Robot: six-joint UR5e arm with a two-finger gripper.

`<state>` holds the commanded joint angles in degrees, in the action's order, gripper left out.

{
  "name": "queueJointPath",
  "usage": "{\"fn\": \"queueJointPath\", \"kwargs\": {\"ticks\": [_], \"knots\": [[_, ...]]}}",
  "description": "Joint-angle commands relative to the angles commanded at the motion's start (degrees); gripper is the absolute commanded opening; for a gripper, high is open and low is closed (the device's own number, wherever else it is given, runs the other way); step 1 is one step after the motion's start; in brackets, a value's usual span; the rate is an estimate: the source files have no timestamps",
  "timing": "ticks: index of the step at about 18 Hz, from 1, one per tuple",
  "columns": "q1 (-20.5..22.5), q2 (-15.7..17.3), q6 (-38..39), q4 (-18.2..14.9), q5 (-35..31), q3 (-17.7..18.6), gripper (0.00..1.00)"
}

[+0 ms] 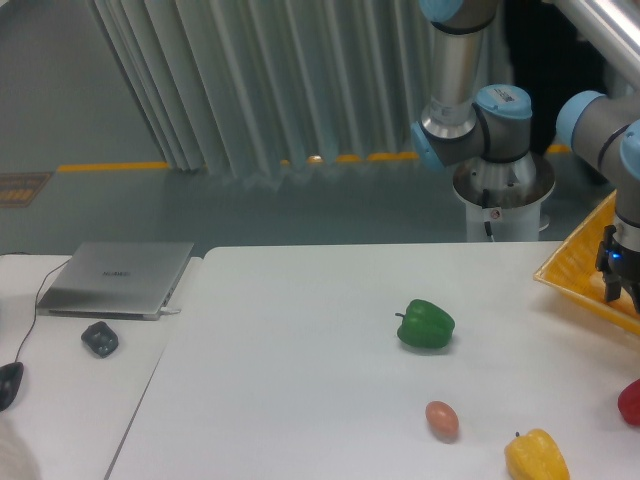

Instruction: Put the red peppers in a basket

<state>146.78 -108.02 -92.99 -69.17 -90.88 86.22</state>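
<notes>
The red pepper [631, 401] lies on the white table at the far right edge of the view, partly cut off by the frame. The yellow woven basket [577, 268] sits at the right rear of the table, also partly cut off. My gripper [622, 290] hangs over the basket's near side, above and behind the red pepper and well apart from it. Its two dark fingers point down with a gap between them and hold nothing.
A green pepper [426, 324] lies mid-table. A small pinkish-orange egg-shaped thing [442, 419] and a yellow pepper [536, 455] lie near the front. A laptop [118, 277], a small dark object [100, 339] and a mouse [8, 383] sit on the left table.
</notes>
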Motion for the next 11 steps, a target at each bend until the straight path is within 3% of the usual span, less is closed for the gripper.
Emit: {"fn": "queueJointPath", "kwargs": {"ticks": [5,11], "knots": [[0.1,-3.3,-0.7,1.3,-0.4,-3.4,1.0],[-0.6,-7.7,-0.7,3.9,-3.4,-3.4,1.0]]}}
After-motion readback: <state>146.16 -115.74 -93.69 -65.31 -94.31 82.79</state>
